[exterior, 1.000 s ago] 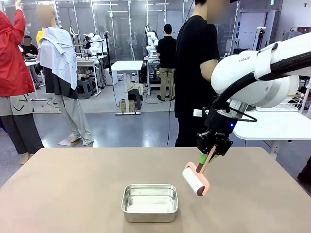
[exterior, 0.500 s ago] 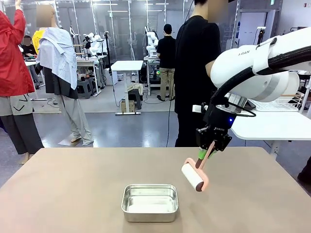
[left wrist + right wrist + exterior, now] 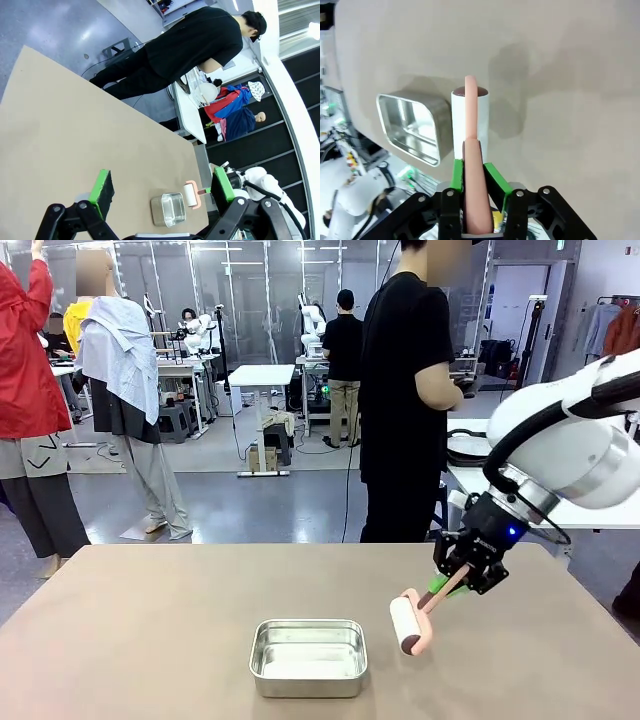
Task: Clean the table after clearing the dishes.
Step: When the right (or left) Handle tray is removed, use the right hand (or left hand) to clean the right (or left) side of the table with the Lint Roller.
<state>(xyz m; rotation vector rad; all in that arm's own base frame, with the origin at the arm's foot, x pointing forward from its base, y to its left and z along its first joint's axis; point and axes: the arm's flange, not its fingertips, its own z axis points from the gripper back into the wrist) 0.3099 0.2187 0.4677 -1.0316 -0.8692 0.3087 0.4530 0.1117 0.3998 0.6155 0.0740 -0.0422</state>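
1. We are looking across the table, its beige-brown top spreading over the whole foreground of the front view, and a person in black stands at the far edge.
2. The right gripper reaches in from the right, low over the right half of the top, and its green pads clamp tight on the pink handle of a roller.
3. In the right wrist view we see that handle running straight up between the two fingers, with the white roll at its far end (a centred grip, that one).
4. The roll lies just to the right of a rectangular steel pan, close beside it but apart. Whether the roll touches the top, we cannot tell.
5. The pan stands on the table near the middle of the near edge, its inside shining pale.
6. The left gripper hangs high above the table with its jaws spread wide and nothing between them. Past its green pads we look down on the pan and the roller well below.
7. Behind the right arm we pick out a smaller white-topped table.
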